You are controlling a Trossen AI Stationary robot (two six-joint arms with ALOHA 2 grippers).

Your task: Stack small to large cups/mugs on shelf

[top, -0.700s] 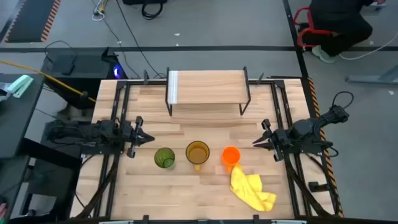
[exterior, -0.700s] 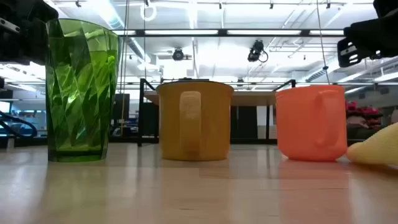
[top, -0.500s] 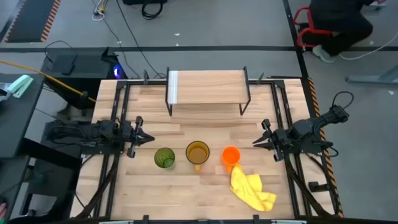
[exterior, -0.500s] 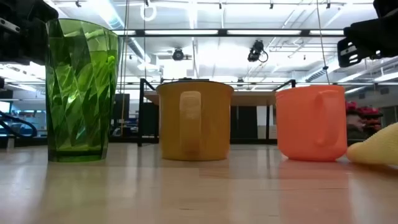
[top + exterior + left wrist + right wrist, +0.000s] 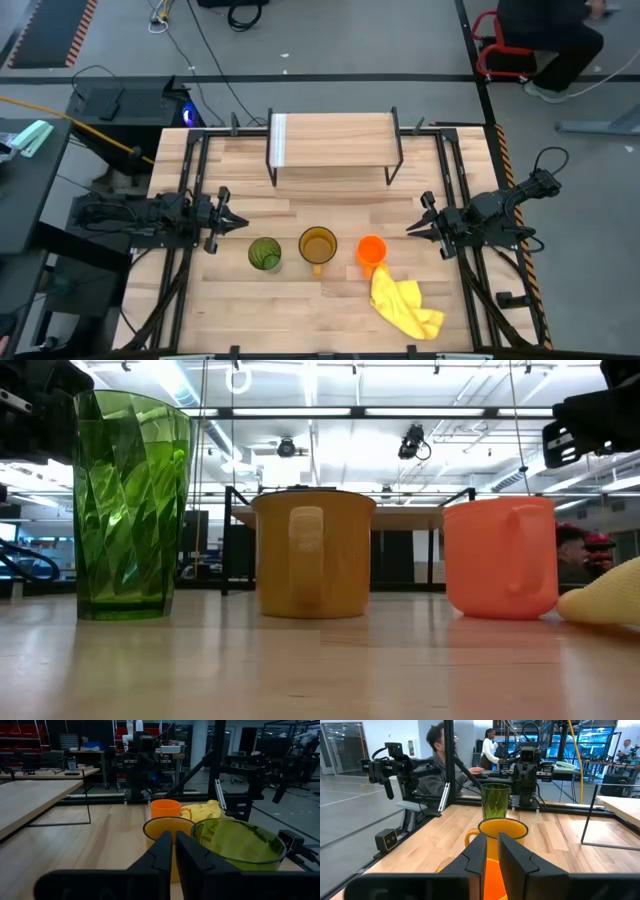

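Note:
Three vessels stand upright in a row on their bases near the table's middle: the green tumbler [image 5: 264, 253] [image 5: 130, 510] on the left, the amber mug [image 5: 318, 245] [image 5: 312, 555] in the middle, and the orange cup [image 5: 371, 250] [image 5: 500, 557] on the right. The shelf [image 5: 333, 140] stands on its black legs at the far side with nothing on its plank. My left gripper [image 5: 243, 223] [image 5: 174, 852] hovers shut just left of the tumbler. My right gripper [image 5: 410, 230] [image 5: 493, 852] hovers slightly open just right of the orange cup.
A crumpled yellow cloth [image 5: 405, 305] lies on the table right of and nearer than the orange cup, close to its base. Bare wood lies between the cup row and the shelf. Black frame rails run along both table sides. People are in the room beyond.
Both arms and all three vessels have stayed where they were. Only a person beyond the table's far edge has shifted.

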